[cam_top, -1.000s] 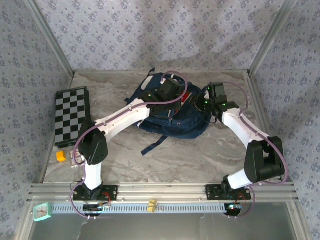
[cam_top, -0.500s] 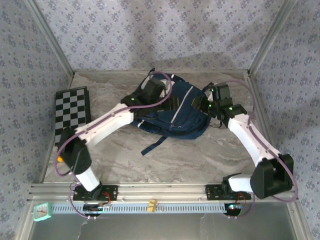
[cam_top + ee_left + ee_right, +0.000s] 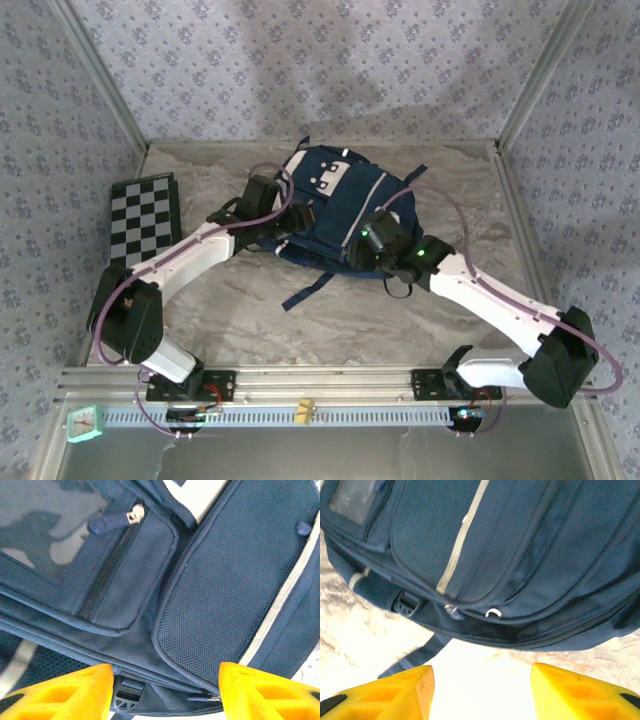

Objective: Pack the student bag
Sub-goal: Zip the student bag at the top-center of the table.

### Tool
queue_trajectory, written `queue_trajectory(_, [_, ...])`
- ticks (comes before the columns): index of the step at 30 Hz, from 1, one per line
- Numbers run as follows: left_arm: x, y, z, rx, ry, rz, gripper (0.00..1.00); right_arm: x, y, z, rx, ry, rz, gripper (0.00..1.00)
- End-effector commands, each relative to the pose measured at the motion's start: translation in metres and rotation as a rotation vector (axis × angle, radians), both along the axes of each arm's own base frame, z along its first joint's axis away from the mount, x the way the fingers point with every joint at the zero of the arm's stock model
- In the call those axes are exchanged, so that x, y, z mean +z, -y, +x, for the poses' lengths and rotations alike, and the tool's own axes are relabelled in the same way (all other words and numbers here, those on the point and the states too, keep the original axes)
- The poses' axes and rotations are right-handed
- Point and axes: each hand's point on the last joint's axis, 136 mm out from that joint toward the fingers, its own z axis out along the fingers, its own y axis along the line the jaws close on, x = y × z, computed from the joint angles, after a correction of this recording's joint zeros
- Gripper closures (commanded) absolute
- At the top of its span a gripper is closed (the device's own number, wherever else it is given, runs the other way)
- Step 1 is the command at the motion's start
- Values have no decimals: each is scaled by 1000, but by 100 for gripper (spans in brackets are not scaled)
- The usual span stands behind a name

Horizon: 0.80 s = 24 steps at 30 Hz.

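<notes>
One checkerboard (image 3: 145, 228) lies flat at the left edge of the marble tabletop (image 3: 330, 330), well apart from everything else. Next comes the left gripper (image 3: 292, 222), poised over the left side of the student bag (image 3: 335, 205). In the left wrist view its two yellow fingers (image 3: 60, 692) stand wide apart with nothing between them, above one mesh pocket (image 3: 235, 575) and one zipper pull (image 3: 112, 522). The single navy bag lies in the middle of the tabletop, toward the far wall, with its white panel (image 3: 330, 178) facing up at the far end. One dark strap (image 3: 308, 290) trails from its near edge onto the marble. The right gripper (image 3: 368, 245) sits at the bag's near right side. Its two fingers (image 3: 580, 692) are also spread wide and hold nothing, and the bag's lower seam is just beyond them.
</notes>
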Motion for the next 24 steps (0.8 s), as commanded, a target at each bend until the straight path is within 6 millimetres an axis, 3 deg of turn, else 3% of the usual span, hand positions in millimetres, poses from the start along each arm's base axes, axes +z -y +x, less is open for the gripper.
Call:
queue_trajectory(1, [13, 23, 8, 1, 5, -147, 42, -7, 6, 5, -83, 0, -55, 45])
queue_trajectory(9, [-17, 37, -2, 163, -126, -277, 40, -13, 3, 7, -82, -4, -35, 45])
queue_trajectory(13, [-27, 55, -4, 175, -157, -329, 40, -16, 7, 7, -92, -12, -21, 45])
queue_trajectory(20, [-45, 67, 0, 204, -176, -325, 42, -15, 16, 7, -112, 2, 12, 44])
queue_trajectory(24, [-44, 74, 8, 218, -153, -350, 47, -19, 22, 6, -121, -3, 16, 44])
